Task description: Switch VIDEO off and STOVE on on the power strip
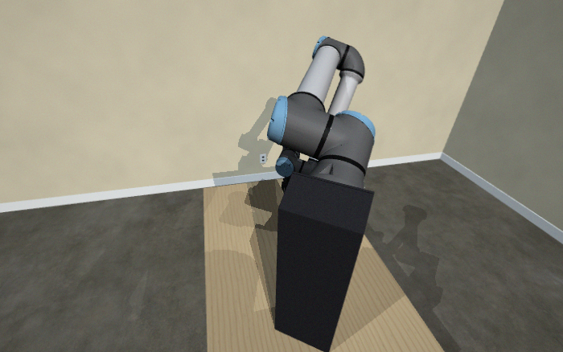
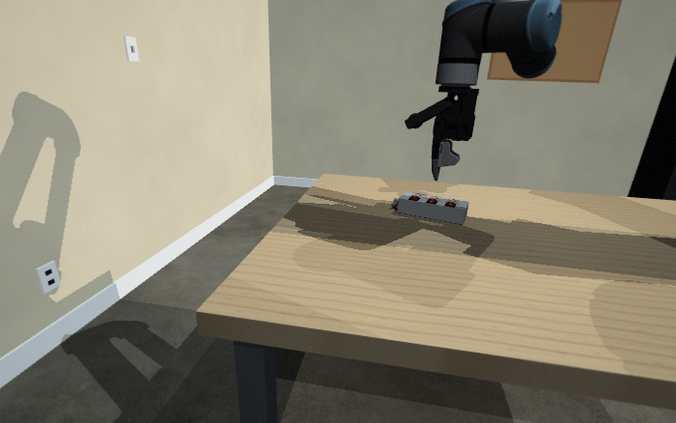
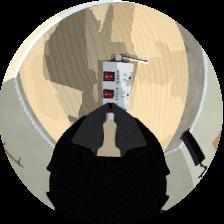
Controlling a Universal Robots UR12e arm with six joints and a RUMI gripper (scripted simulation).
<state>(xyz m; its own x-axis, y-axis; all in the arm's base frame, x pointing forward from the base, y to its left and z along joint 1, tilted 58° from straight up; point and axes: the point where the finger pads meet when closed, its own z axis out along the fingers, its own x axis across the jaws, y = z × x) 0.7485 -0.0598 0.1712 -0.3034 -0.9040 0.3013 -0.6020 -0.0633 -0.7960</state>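
Observation:
A grey power strip (image 2: 432,207) (image 3: 118,82) lies face up on the wooden table (image 2: 398,298), near its far edge. It carries three red rocker switches; two of them (image 3: 108,76) (image 3: 107,94) show in the wrist view, the third is hidden behind my fingertips. The labels are too small to read. My gripper (image 2: 436,175) (image 3: 110,103) is shut and empty. It points straight down and hangs a little above the strip, over its middle part. In the top view the strip and the gripper are hidden behind the arm and its pedestal.
The arm stands on a dark pedestal (image 1: 322,257) at the table's end. A beige wall (image 2: 125,149) runs along the table's left side, a grey wall behind it. The table's far edge lies just behind the strip.

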